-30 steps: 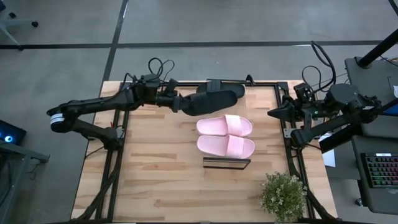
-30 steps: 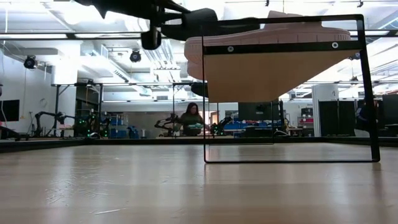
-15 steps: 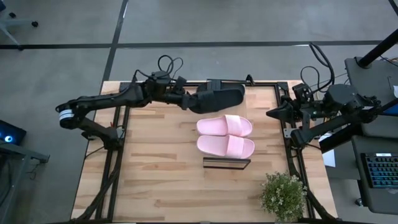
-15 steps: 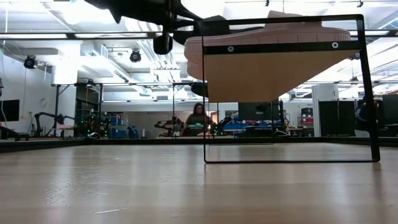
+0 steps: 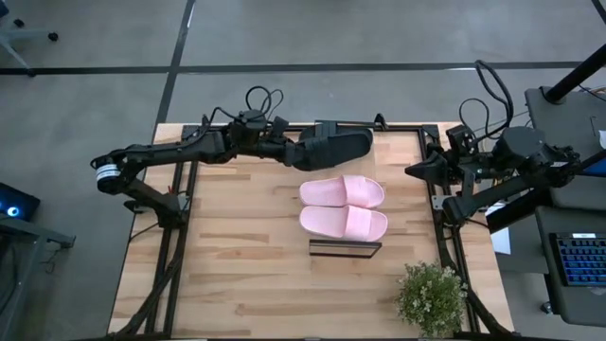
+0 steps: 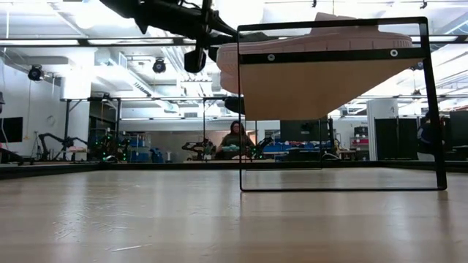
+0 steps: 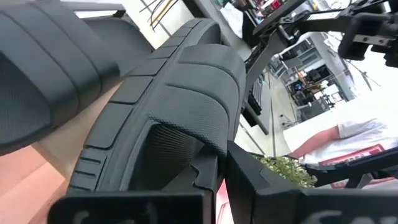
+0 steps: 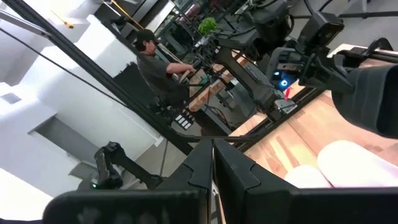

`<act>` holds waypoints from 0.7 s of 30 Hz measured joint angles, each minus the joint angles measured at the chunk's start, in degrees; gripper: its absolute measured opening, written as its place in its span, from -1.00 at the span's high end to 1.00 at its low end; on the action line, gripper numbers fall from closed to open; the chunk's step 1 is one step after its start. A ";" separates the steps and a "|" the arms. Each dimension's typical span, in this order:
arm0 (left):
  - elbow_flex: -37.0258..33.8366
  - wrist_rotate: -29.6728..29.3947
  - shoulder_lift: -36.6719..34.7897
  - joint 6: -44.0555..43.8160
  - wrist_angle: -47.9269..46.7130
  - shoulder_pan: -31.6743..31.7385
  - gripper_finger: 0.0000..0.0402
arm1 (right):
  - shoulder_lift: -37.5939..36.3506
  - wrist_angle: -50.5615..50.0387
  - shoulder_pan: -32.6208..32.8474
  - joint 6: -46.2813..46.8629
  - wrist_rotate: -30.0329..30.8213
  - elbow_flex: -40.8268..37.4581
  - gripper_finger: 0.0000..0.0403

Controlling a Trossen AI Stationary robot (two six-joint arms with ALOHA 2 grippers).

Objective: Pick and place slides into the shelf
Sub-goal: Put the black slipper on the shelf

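Wooden worktop (image 5: 237,265) carries the shelf (image 5: 345,248), on which two pink slides (image 5: 343,206) lie side by side. Left tool (image 5: 292,154) is clamped on a black slide (image 5: 331,150) at the worktop's far edge, seemingly lifted above another black slide. Right tool (image 5: 413,171) waits closed, empty, at the right edge.

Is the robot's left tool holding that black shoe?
Yes. The left tool is shut on a black slide, carrying it above the table near the other black one.
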 joint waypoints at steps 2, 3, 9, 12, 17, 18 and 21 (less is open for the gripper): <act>-0.02 -0.02 0.48 -0.02 -0.10 0.00 1.00 | 0.01 0.11 0.01 -0.01 0.00 0.00 0.96; 0.00 -0.07 0.67 -0.03 -0.14 -0.03 1.00 | 0.02 0.18 0.00 -0.13 -0.01 0.00 0.96; 0.39 -0.62 2.01 -0.44 -0.28 -0.11 1.00 | 0.00 0.59 0.00 -0.42 0.00 0.00 0.96; 0.93 -0.84 2.76 -0.59 0.02 -0.33 1.00 | 0.00 0.59 0.02 -0.42 -0.02 0.00 0.96; 1.58 -1.72 4.09 -1.24 -0.25 -0.64 1.00 | 0.00 0.65 0.01 -0.42 0.00 0.00 0.96; 1.91 -1.82 4.58 -1.25 -0.21 -0.79 1.00 | 0.00 0.64 0.01 -0.42 0.00 0.00 0.96; 2.58 -1.91 5.53 -1.25 -0.27 -0.97 1.00 | 0.00 0.68 0.00 -0.42 0.00 0.00 0.96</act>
